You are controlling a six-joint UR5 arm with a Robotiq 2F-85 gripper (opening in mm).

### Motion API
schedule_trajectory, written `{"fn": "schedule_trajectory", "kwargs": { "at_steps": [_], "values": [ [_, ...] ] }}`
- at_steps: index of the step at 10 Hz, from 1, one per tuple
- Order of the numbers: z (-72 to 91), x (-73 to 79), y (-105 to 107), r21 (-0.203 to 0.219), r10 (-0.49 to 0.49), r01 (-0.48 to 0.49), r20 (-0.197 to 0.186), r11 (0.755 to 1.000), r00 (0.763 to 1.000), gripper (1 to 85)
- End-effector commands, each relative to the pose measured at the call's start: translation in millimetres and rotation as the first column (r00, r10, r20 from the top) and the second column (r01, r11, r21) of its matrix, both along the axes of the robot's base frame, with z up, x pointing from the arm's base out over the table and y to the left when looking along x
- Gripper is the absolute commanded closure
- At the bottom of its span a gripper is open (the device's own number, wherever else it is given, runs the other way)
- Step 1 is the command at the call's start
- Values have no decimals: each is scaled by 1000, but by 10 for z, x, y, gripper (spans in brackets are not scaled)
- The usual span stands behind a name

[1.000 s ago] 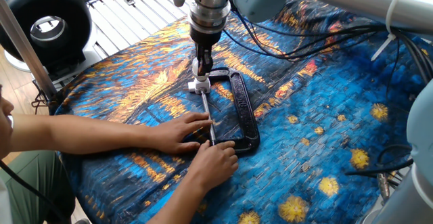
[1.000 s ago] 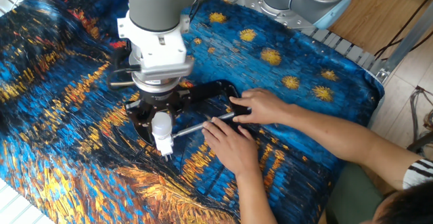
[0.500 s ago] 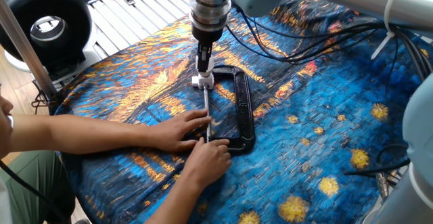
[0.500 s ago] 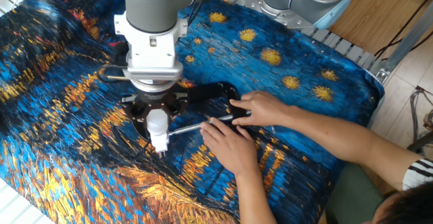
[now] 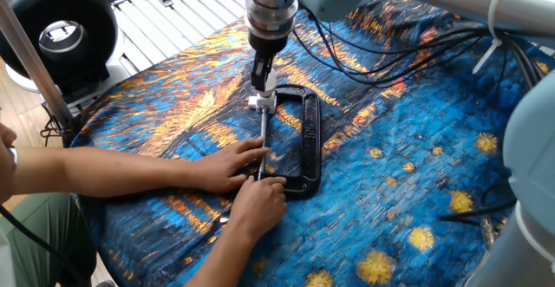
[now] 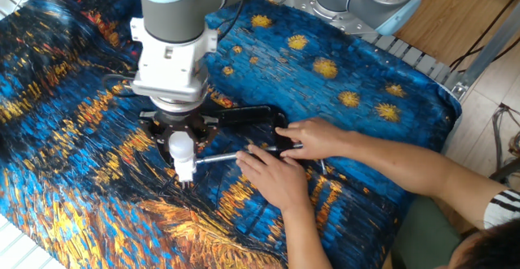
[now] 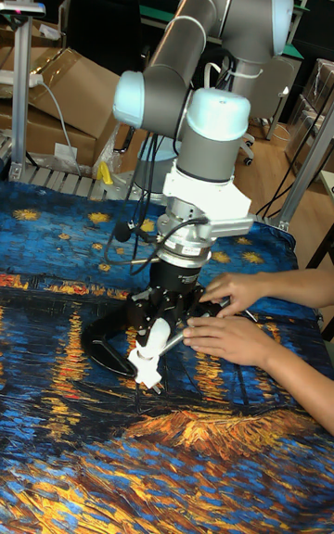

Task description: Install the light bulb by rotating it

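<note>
The light bulb (image 6: 180,145) is a small white bulb standing on a white socket base (image 6: 185,170). The base is fixed to the end of a metal screw rod (image 6: 219,158) of a black C-clamp (image 5: 310,140) lying on the cloth. My gripper (image 6: 181,141) points straight down over the bulb, its black fingers shut on the bulb's sides. The one fixed view shows the bulb (image 5: 262,82) just under the gripper (image 5: 262,77), above the base (image 5: 260,102). The tall fixed view shows the bulb (image 7: 154,335) and the base (image 7: 146,363) below the gripper (image 7: 156,330).
A person's two hands (image 5: 238,164) (image 5: 258,202) hold the clamp's rod and lower jaw end, close to my gripper. The table wears a blue and orange painted cloth (image 5: 408,174). A black round fan (image 5: 59,29) stands at the back left, off the cloth.
The gripper, bulb, base and clamp have shifted together across the cloth, leftward in the other fixed view. The person's hands moved along with the clamp.
</note>
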State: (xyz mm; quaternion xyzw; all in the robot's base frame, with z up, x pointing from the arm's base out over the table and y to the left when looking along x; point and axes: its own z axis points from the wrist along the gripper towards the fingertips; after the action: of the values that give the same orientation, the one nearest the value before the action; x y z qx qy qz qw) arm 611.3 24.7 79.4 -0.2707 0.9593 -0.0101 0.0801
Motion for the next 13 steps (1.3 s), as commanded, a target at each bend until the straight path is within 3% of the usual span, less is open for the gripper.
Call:
{"fn": "schedule_trajectory", "kwargs": {
  "at_steps": [1,4,6,7,8,9,10,13],
  "values": [
    [148,-58,-34,49,-99,102,-51,994,994,847],
    [170,38,-97,87,-180,188,-95,978,979,847],
    [100,96,-118,84,-216,224,-88,971,972,847],
    [89,19,-74,90,-196,207,-116,974,974,730],
    [66,-126,-92,83,-132,147,-160,986,978,487],
    [34,-100,-101,95,-99,115,-159,989,982,413],
    [29,-128,-107,96,-80,98,-174,991,981,283],
    [55,-175,-70,90,-55,74,-200,993,978,203]
  ]
}}
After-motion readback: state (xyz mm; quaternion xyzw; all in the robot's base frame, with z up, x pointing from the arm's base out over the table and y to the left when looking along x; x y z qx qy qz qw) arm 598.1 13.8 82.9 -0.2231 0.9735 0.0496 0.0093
